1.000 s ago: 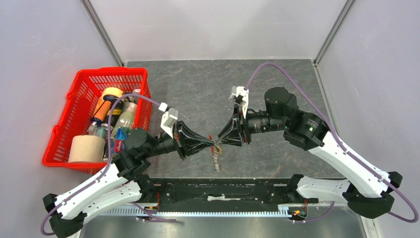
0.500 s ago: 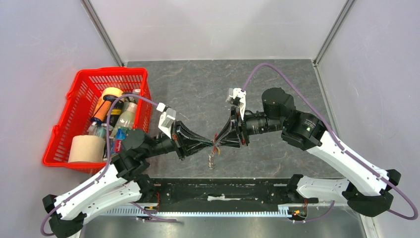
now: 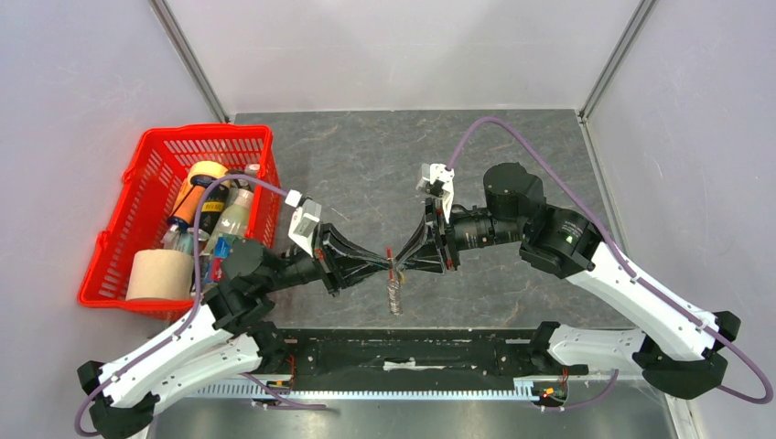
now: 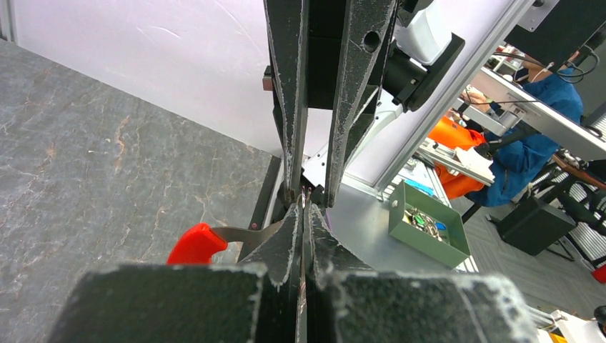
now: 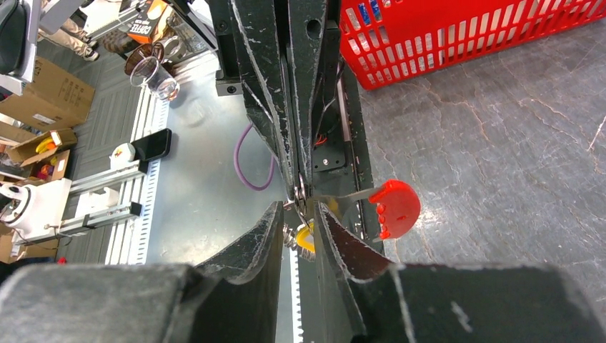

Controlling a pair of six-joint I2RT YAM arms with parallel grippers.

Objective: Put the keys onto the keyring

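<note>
The left gripper (image 3: 387,266), jaws pressed fully together, pinches the keyring (image 5: 395,206), with a red-headed key on it that juts sideways from the clamped fingertips. Nose to nose with it, the right gripper (image 5: 300,216) stands narrowly parted around a tiny brass-yellow flat key (image 5: 306,239); whether it actually clamps the key cannot be told. The keyring's silvery chain-like fob dangles beneath the meeting point, above the near edge of the grey stone-patterned table (image 3: 366,165), about midway along it. A red plastic mesh basket (image 3: 146,169) sits at the table's left edge.
</note>
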